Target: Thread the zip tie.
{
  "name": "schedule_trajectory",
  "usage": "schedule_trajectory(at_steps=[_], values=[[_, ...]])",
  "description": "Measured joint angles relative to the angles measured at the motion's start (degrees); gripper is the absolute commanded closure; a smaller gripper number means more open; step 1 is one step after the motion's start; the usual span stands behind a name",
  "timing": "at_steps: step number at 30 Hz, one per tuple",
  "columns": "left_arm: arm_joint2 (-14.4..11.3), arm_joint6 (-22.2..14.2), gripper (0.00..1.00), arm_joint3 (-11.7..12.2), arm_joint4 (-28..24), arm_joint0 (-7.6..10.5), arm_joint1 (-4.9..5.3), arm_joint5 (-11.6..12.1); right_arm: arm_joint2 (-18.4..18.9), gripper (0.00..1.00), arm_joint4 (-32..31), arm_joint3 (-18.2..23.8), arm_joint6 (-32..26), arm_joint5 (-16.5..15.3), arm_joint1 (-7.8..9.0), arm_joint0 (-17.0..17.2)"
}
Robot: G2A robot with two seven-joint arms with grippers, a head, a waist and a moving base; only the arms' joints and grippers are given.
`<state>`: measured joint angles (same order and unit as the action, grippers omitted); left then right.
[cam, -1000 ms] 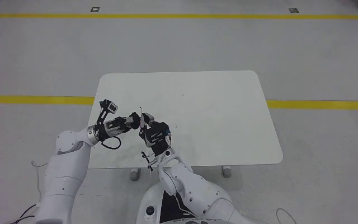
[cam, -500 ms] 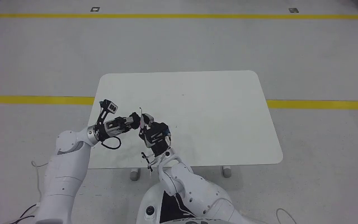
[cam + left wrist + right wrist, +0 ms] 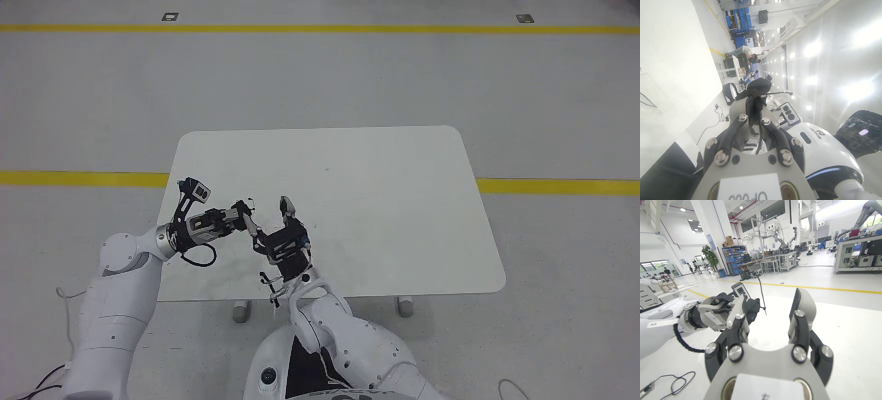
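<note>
A thin black zip tie (image 3: 762, 294) stands nearly upright, pinched low down in my left gripper (image 3: 754, 306), which is shut on it. Seen from the left wrist, the zip tie (image 3: 775, 93) juts sideways out of the closed left gripper (image 3: 756, 91). My right gripper (image 3: 770, 308) is open just beside it, and the tie stands just left of its fingers (image 3: 800, 306) without touching them. From above, both grippers meet over the table's front left part: left gripper (image 3: 243, 213), right gripper (image 3: 273, 224), with the zip tie (image 3: 251, 200) rising between them.
The white table (image 3: 380, 200) stretches bare to the right and back of the grippers. Its front edge lies just under the right arm. A black cable (image 3: 677, 380) lies on the floor beside the table.
My right gripper was shut close against the left gripper; it has opened and drawn slightly right. The left gripper kept still with the tie.
</note>
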<state>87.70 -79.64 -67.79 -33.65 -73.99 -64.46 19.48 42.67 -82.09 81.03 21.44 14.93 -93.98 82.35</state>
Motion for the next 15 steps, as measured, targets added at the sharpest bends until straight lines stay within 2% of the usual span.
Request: schedule_trajectory(at_steps=[5,8,15], values=[[0.0,0.0,1.0,0.0,0.0,0.0,0.0,0.0,3.42,0.0,-8.51,7.34,-2.95,-2.89,2.75,4.96],[0.0,0.0,1.0,0.0,0.0,0.0,0.0,0.0,2.78,0.0,-8.15,9.13,-3.25,-5.41,5.14,4.46],[0.0,0.0,1.0,0.0,0.0,0.0,0.0,0.0,2.64,0.0,-7.87,9.02,-3.23,-5.37,5.25,4.28]])
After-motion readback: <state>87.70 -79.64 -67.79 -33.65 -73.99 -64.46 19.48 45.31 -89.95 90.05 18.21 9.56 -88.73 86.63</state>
